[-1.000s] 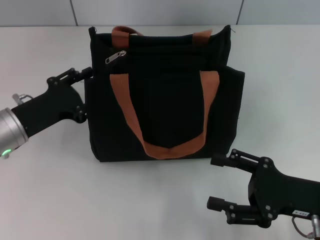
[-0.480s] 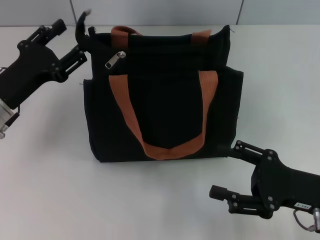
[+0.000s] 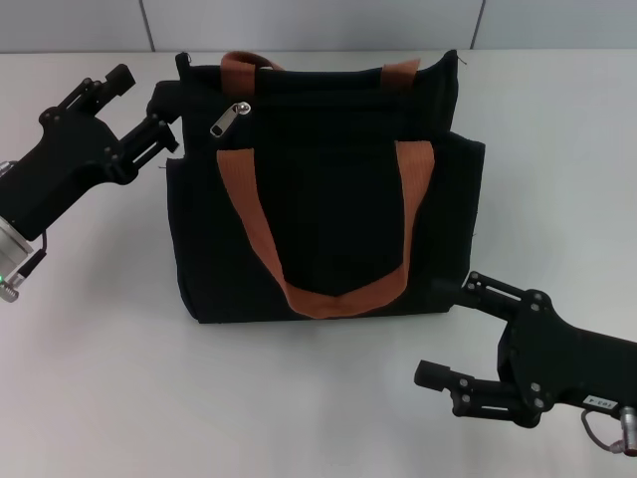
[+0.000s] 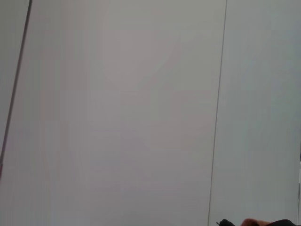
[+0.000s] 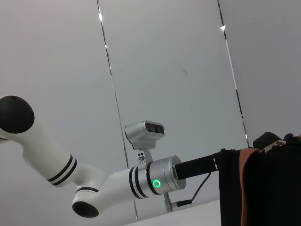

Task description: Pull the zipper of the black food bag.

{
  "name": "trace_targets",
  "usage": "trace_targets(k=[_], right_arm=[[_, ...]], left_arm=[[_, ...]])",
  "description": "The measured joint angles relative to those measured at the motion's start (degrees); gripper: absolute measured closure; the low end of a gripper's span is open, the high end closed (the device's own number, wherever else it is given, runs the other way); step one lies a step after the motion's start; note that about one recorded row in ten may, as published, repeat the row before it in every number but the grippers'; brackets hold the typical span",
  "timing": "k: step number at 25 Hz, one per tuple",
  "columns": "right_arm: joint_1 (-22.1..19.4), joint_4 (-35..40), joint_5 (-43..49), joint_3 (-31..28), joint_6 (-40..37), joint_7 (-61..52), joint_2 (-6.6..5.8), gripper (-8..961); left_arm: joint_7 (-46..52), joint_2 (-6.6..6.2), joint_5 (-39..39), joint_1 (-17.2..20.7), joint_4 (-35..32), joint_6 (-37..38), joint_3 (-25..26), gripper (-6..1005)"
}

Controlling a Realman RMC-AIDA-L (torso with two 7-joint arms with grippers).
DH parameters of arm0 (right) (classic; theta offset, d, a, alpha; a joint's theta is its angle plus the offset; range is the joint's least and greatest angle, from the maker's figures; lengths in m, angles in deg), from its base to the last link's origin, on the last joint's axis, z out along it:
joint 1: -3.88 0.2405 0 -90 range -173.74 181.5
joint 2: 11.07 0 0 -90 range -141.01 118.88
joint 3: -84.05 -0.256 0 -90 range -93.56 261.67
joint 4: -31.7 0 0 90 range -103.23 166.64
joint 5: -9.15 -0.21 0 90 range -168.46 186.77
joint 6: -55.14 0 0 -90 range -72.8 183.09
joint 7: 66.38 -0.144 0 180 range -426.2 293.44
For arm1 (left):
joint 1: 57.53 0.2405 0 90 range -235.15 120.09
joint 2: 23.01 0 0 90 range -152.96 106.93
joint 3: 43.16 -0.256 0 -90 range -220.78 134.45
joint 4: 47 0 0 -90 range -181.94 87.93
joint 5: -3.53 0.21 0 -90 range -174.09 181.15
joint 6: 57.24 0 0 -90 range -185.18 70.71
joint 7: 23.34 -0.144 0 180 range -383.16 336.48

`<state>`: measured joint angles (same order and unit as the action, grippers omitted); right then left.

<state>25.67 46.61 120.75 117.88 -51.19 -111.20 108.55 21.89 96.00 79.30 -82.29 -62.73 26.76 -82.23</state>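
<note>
Zipper (image 3: 230,116) silver on black food bag (image 3: 328,199).

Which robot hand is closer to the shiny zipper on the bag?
Left. The left end effector is beside the bag's top corner near the zipper; the right end effector sits far off, below the bag's bottom corner.

Left gripper (image 3: 149,105) contact with black food bag (image 3: 328,189) unclear, perhaps touching.

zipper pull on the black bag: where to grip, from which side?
Pinch the free lower end of the zipper tab; it hangs angled at the black food bag's upper corner. Probably come from the robot's left, where the left gripper is open nearby. The right gripper is low.
</note>
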Motion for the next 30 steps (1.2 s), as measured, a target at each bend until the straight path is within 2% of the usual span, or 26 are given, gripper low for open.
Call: trace_targets(k=[9,18,20,30], right_arm=[[-0.1,-1.0,0.0,0.0,1.1,0.0,-0.01,127],[0.1,-1.5,0.0,0.5,2.3,0.0,-0.06,127],[0.2,-1.5,0.0,0.5,2.4,0.0,-0.07,127],[0.3,-1.5,0.0,0.5,2.4,0.6,-0.02,127]], left_arm=[[-0.5,0.1,-5.4,0.8,3.1,1.0,0.0,276],[-0.4,0.07,-5.2,1.0,4.6,1.9,-2.0,275],[-1.3,0.1,-5.2,0.3,5.2,0.3,-4.8,275],[-5.0,0.17,-5.6,-0.9,6.9,-5.1,-5.7,275]])
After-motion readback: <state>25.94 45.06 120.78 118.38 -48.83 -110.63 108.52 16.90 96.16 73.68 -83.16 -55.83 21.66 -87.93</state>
